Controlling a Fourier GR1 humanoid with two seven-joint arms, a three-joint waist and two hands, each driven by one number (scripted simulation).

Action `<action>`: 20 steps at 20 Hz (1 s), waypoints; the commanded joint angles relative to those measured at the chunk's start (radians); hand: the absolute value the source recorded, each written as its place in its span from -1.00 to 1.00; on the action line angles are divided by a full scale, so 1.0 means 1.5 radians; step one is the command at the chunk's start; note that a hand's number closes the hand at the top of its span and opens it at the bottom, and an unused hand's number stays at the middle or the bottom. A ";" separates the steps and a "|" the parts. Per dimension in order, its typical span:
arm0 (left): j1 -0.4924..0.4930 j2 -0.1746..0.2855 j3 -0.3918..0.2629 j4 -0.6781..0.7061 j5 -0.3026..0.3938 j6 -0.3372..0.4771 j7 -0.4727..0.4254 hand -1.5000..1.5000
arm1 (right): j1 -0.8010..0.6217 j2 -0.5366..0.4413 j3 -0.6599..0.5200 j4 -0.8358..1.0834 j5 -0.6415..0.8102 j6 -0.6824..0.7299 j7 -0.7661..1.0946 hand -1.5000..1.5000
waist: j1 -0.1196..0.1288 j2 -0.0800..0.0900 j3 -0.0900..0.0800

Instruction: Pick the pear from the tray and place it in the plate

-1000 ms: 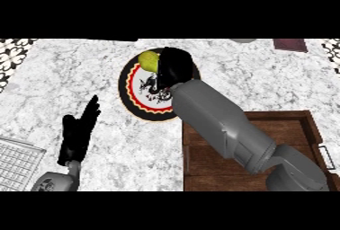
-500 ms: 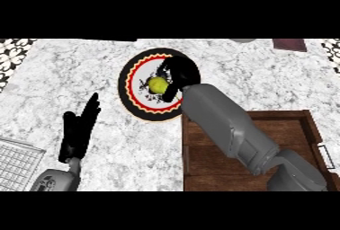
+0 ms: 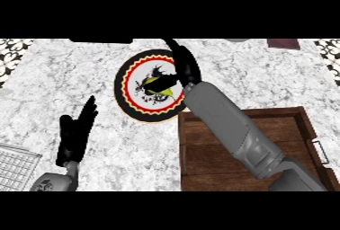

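While the pear (image 3: 166,93) lies on the plate (image 3: 124,85), just left of the right hand (image 3: 189,72) and partly under its thumb, that hand is released, its fingers straight and pointing away from the robot. The placing looks done. The risk is in the retreat: the thumb is at or very near the fruit, so 1 sideways pull could roll it over the rim onto the bench (image 3: 279,76). The left hand (image 3: 74,132) rests open, well apart.
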State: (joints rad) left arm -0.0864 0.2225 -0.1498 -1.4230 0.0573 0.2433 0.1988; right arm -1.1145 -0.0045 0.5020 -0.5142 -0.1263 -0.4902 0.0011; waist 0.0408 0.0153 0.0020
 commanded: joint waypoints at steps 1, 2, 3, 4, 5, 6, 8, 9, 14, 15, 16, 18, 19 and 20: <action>0.015 0.010 0.004 -0.011 0.001 -0.011 0.003 0.00 | 0.030 0.000 -0.087 0.001 -0.063 0.034 -0.102 -1.00 | -0.006 -0.003 -0.001; 0.005 -0.005 0.005 -0.012 0.001 -0.001 0.006 0.00 | 0.034 -0.003 -0.096 0.006 -0.063 0.046 -0.135 -1.00 | -0.009 -0.003 -0.001; -0.014 -0.005 0.014 0.016 -0.005 0.002 -0.007 0.00 | 0.037 -0.006 -0.106 0.035 -0.066 0.077 -0.148 -1.00 | -0.011 -0.003 -0.001; 0.031 0.010 0.005 -0.035 -0.010 0.001 0.014 0.00 | 0.086 0.003 -0.107 0.021 -0.069 0.066 -0.186 -1.00 | -0.010 -0.005 -0.001; -0.008 -0.014 0.006 0.015 -0.014 0.007 0.003 0.00 | 0.059 0.003 -0.099 0.024 -0.081 0.099 -0.178 -1.00 | -0.009 -0.004 -0.001; 0.018 -0.014 -0.002 -0.023 -0.013 0.005 0.011 0.00 | 0.065 0.003 -0.103 0.060 -0.079 0.105 -0.211 -1.00 | -0.004 -0.004 -0.001; -0.015 0.000 0.013 -0.010 -0.011 -0.009 0.028 0.00 | 0.066 0.003 -0.084 0.057 -0.097 0.104 -0.238 -1.00 | 0.001 -0.003 -0.001; 0.019 -0.009 0.002 -0.025 -0.018 -0.002 0.011 0.00 | 0.073 0.003 -0.112 0.078 -0.091 0.124 -0.271 -1.00 | -0.004 -0.004 -0.001; 0.046 0.006 0.023 -0.038 -0.004 -0.030 0.006 0.00 | 0.068 0.003 -0.089 0.109 -0.104 0.122 -0.319 -1.00 | 0.002 -0.003 -0.001; -0.016 -0.006 0.023 -0.008 -0.019 -0.020 0.021 0.00 | 0.065 0.003 -0.070 0.097 -0.123 0.101 -0.306 -1.00 | 0.001 -0.003 -0.001; 0.015 -0.013 0.013 -0.035 -0.024 -0.013 0.016 0.00 | 0.051 0.003 -0.083 0.121 -0.124 0.121 -0.316 -1.00 | 0.003 -0.003 -0.001; -0.008 -0.034 0.001 0.004 -0.033 -0.010 0.012 0.00 | 0.023 0.003 -0.040 0.095 -0.138 0.077 -0.246 -1.00 | 0.007 -0.002 -0.001; 0.014 -0.009 0.008 -0.059 -0.024 -0.021 0.047 0.00 | 0.054 0.003 -0.031 0.102 -0.151 0.068 -0.272 -1.00 | 0.014 -0.002 -0.001; 0.015 -0.027 0.011 -0.018 -0.035 -0.011 0.000 0.00 | 0.053 0.003 -0.042 0.107 -0.143 0.074 -0.278 -1.00 | 0.001 -0.003 -0.001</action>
State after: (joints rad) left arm -0.0764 0.2000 -0.1339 -1.4659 0.0202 0.2231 0.2329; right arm -1.0372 -0.0001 0.4187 -0.3688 -0.3204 -0.3595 -0.4101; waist 0.0479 0.0109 0.0004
